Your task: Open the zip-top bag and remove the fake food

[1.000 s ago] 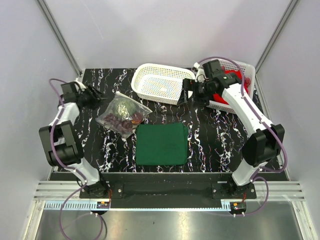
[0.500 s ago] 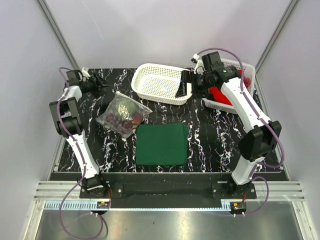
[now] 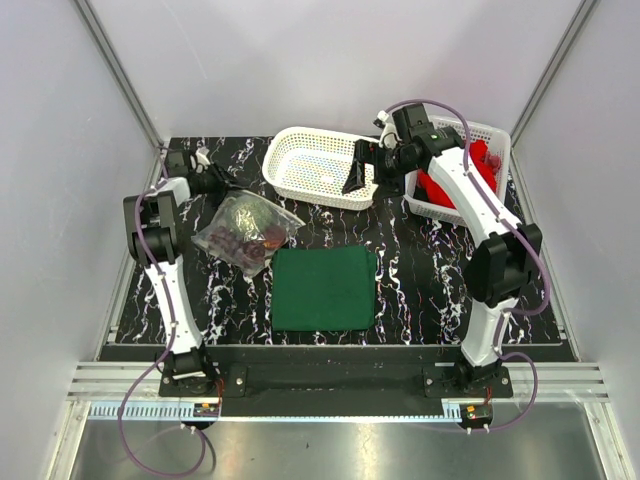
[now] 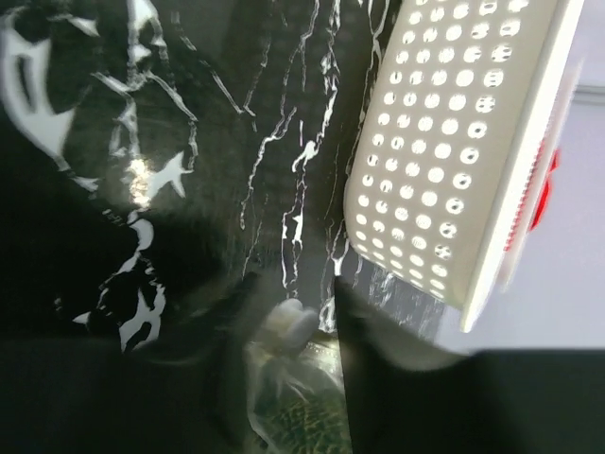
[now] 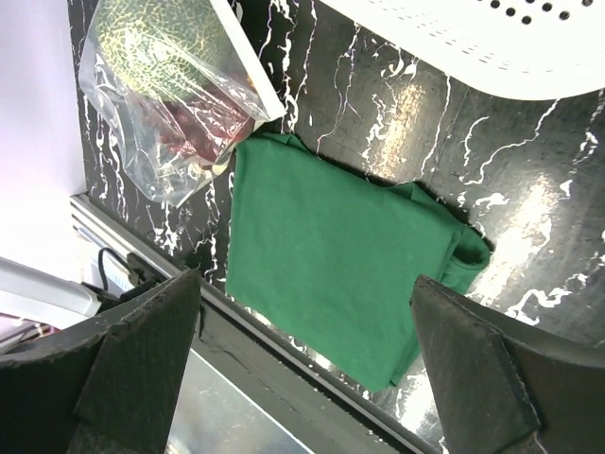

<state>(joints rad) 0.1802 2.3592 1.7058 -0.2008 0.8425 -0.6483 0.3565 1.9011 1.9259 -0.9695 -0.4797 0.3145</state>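
Your left gripper (image 3: 214,184) sits at the far corner of the zip-top bag (image 3: 245,228). This looks like the spot to take hold of the seal end before pulling it open. In the left wrist view, the bag's clear edge and a small white piece of it lie between the two blurred fingers, which stand a little apart. You cannot tell from this whether they pinch the plastic or only bracket it. The rest of the bag trails away from those fingertips, flat on the table (image 3: 430,270).

The fake food is all inside the bag: the green ball (image 5: 142,45) nearest your left gripper, the dark red berry clusters (image 3: 250,243) beyond it.

Your right gripper (image 5: 302,378) hangs high with its jaws wide apart and nothing between them. It is probably waiting to take the opposite lip of the bag. Straight beneath it lies the green cloth (image 5: 331,265), the bag is off to one side of its fingers, and the white basket (image 3: 320,165) is close behind it.

The table is black with white marble veining and glossy enough to throw glare. A second basket (image 3: 492,132) holding a red cloth (image 3: 478,160) stands by the right arm. Pale plain walls close the cell on three sides.
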